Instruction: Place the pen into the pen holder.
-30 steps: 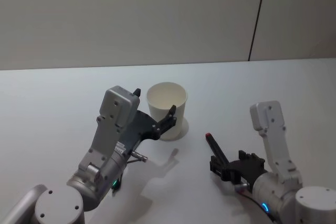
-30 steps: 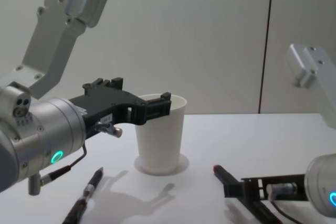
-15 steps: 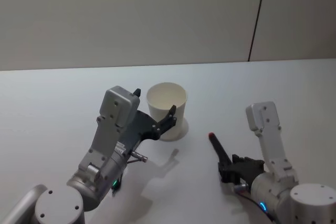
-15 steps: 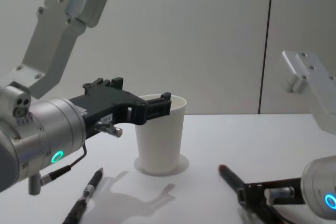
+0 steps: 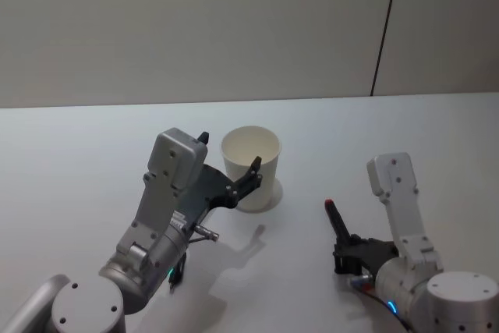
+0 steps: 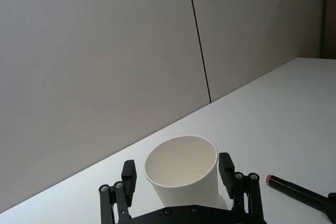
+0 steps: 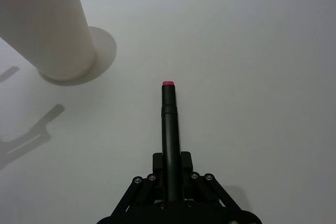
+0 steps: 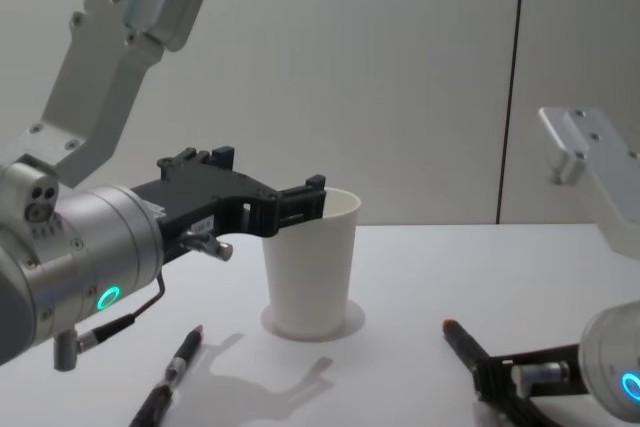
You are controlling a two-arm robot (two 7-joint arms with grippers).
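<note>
The right gripper (image 7: 170,162) is closed on a slim black pen with red tip (image 7: 170,124); the left gripper (image 6: 177,169) stands wide around the white tapered cup (image 5: 251,146).

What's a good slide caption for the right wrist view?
The right gripper clamps the red-tipped black pen, with the white pen holder standing apart ahead.
</note>
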